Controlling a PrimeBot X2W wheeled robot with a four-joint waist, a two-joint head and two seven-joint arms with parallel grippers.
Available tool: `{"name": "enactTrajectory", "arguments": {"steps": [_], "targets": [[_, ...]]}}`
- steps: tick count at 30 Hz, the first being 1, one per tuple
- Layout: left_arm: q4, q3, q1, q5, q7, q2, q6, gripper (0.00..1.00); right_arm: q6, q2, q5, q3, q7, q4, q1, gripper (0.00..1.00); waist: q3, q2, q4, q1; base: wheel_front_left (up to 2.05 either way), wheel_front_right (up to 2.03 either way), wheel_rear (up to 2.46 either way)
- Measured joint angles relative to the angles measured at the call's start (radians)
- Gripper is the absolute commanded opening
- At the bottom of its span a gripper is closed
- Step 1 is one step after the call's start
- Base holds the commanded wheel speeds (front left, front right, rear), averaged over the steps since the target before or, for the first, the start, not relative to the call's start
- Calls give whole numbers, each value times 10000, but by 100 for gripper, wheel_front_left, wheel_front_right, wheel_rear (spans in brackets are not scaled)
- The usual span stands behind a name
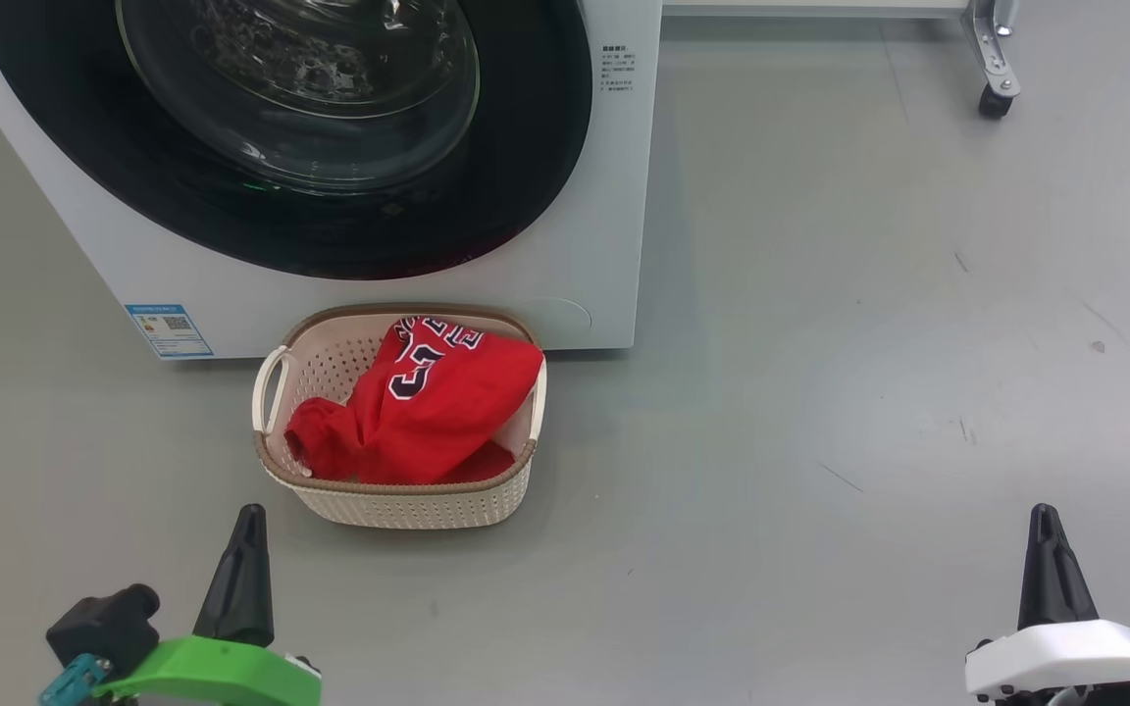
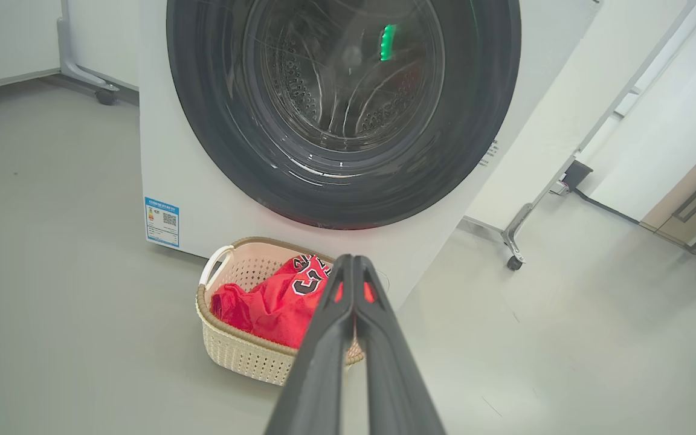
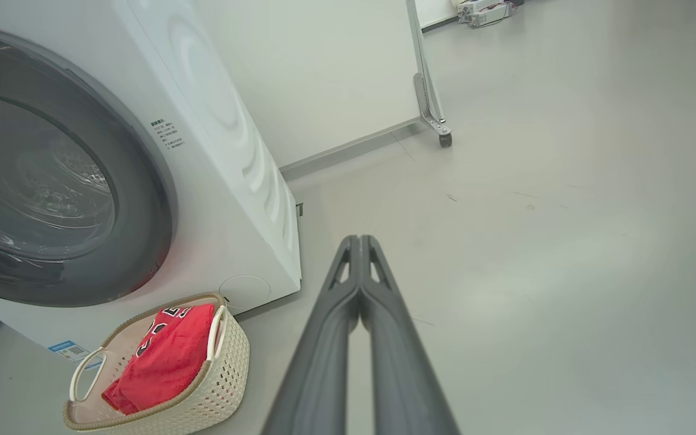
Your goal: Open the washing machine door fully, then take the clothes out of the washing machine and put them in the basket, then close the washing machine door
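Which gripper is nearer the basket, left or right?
The left gripper, on the green bracket: its shut dark fingers point just short of the cream perforated basket. The white-bracketed right gripper stands far off over grey floor.

Our left gripper (image 1: 249, 518) sits low on our left, its two dark fingers pressed together, pointing forward and holding nothing. Our right gripper (image 1: 1044, 515) mirrors it low on our right, fingers likewise pressed together and empty, well apart from the left.
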Motion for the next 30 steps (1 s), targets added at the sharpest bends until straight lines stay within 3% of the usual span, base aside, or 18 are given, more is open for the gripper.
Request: {"name": "enactTrajectory", "arguments": {"steps": [30], "targets": [[29,468,-24,-3446,934,98,2,0,293,21,3687,-324,1055,556,-644,0,-157,0,-141,0,0,0,0]]}}
